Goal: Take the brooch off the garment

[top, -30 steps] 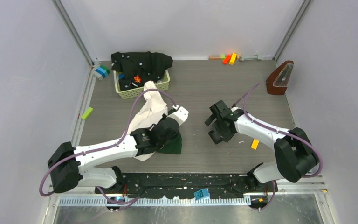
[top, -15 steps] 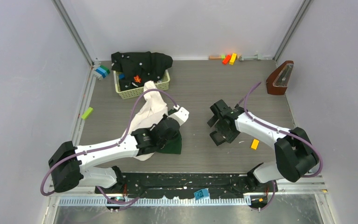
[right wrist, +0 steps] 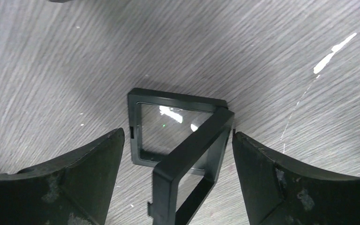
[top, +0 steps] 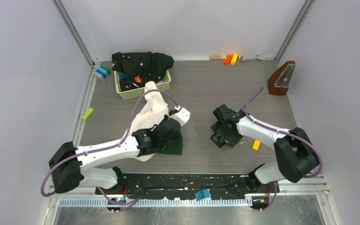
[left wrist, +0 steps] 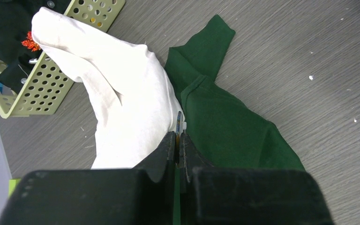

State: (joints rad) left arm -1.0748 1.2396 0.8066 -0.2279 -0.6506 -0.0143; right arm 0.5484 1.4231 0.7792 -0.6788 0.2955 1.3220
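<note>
Dropped lower, closer to the table (right wrist: 51,56), since a moment ago: right gripper (top: 220,135). Spread wide open, with its fingers (right wrist: 89,173) on both sides of a small black box (right wrist: 168,123) and not touching it. Flat on the table, one half of the box with a clear window, the other half tilted up. No move from the left gripper (left wrist: 178,140), pinched tight on the brooch, above the garment (left wrist: 122,103) right where white meets dark green. Lying left of the middle in the top view, with the white end up on the rim of a basket (top: 130,92) at the upper left. Black cloth (top: 143,62) in the basket too, with a small red thing (top: 138,79) on it.
</note>
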